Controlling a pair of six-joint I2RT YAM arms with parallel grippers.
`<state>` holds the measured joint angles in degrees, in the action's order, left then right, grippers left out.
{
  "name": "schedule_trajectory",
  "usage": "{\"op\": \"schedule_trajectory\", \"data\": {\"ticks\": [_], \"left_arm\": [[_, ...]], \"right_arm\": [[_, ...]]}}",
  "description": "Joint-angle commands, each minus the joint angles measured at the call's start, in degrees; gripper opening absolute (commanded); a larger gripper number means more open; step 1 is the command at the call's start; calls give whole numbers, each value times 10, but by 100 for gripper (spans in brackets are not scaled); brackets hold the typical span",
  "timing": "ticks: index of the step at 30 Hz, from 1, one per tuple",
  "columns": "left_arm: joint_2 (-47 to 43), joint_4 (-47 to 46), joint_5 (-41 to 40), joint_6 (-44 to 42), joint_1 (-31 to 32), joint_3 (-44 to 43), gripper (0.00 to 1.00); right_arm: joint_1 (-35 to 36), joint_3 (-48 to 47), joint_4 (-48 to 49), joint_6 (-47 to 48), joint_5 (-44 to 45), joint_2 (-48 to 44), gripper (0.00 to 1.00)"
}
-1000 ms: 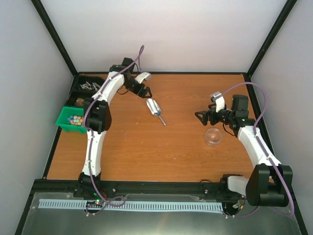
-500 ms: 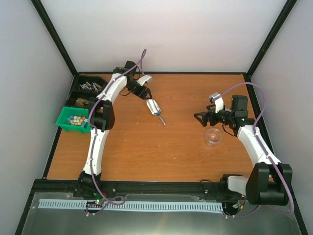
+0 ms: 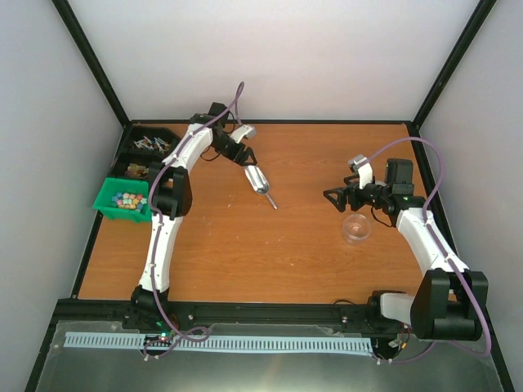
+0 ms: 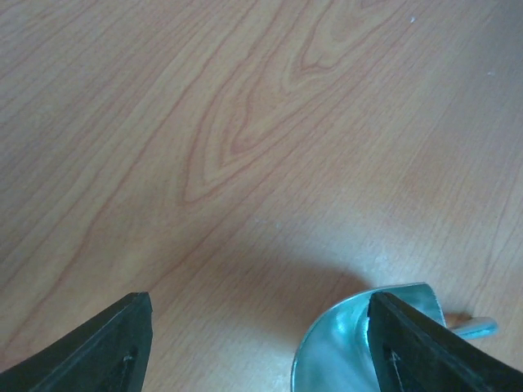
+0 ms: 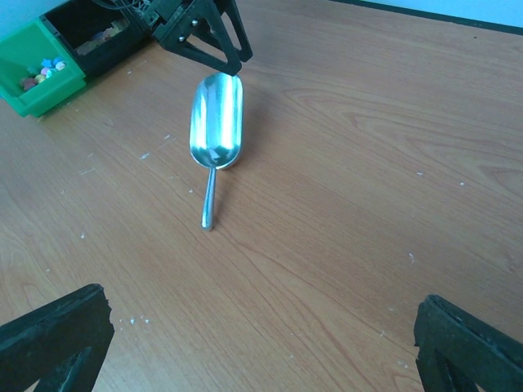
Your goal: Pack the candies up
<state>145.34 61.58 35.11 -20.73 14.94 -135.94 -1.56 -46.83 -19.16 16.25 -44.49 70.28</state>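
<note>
Near the right edge of the tabletop (image 3: 245,253), about midway along it, stands a clear round cup (image 3: 356,228). Its contents cannot be made out from above.

Just beyond the cup and not touching it, the right gripper (image 3: 333,198) hangs over the wood, pointing toward the left edge. Its jaws stand wide apart and hold nothing. In the right wrist view the two dark fingertips (image 5: 49,339) show, cut off by the lower corners.

Near the middle of the table, toward the far edge, a metal scoop (image 3: 258,182) lies flat with the hollow of its bowl upward. Its bowl points to the far edge and its thin handle to the near edge.

The left gripper (image 3: 239,155) is at the far end of the scoop's bowl, jaws apart and nothing between them. In the left wrist view the bowl is partly hidden behind one fingertip (image 4: 433,351) and cut off by the lower edge. Whether that finger touches the rim cannot be told.

The candies (image 3: 127,200) lie in a green bin (image 3: 105,204) at the left edge, well apart from both grippers. They show only as small mixed-colour specks. Part of the bin is hidden behind the left arm.

Black bins (image 3: 147,140) fill the far left corner. Their contents are too small to identify.
</note>
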Motion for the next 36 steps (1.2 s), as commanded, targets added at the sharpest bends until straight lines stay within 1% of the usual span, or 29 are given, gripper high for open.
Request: {"op": "schedule_trajectory", "data": {"ticks": [1, 4, 8, 11, 14, 16, 19, 22, 26, 30, 34, 36], "left_arm": [[-14, -9, -17, -10, 6, -1, 73], [-1, 3, -4, -19, 7, -11, 70], [1, 9, 18, -19, 7, -8, 61], [-4, 12, 38, -22, 7, 2, 53], [-7, 12, 48, -26, 7, 17, 41], [-7, 11, 53, -25, 7, 23, 38], [-6, 10, 52, -24, 7, 28, 37], [-5, 10, 54, -23, 7, 28, 27], [-12, 15, 65, -22, 7, 30, 10], [-38, 11, 78, -16, 7, 56, 1], [-76, 5, 98, -11, 7, 100, 1], [-102, -7, 122, 8, 4, 130, 1]], "right_arm": [[2, -16, -8, 10, -13, 5, 100], [2, -16, -9, 9, -12, 4, 100], [3, -15, -7, 8, -7, 5, 100], [3, -15, -6, 8, -7, 7, 100], [2, -15, -4, 1, 4, 7, 100], [2, -14, -3, 0, 6, 6, 100], [2, -14, -1, -3, 5, 4, 100], [2, -15, -1, -4, 4, 4, 100], [2, -14, 3, -7, 5, 2, 100], [2, -13, 17, -17, 22, -4, 100], [2, -16, 41, -19, 44, -25, 100], [2, -13, 66, -46, 53, -38, 100]]}}
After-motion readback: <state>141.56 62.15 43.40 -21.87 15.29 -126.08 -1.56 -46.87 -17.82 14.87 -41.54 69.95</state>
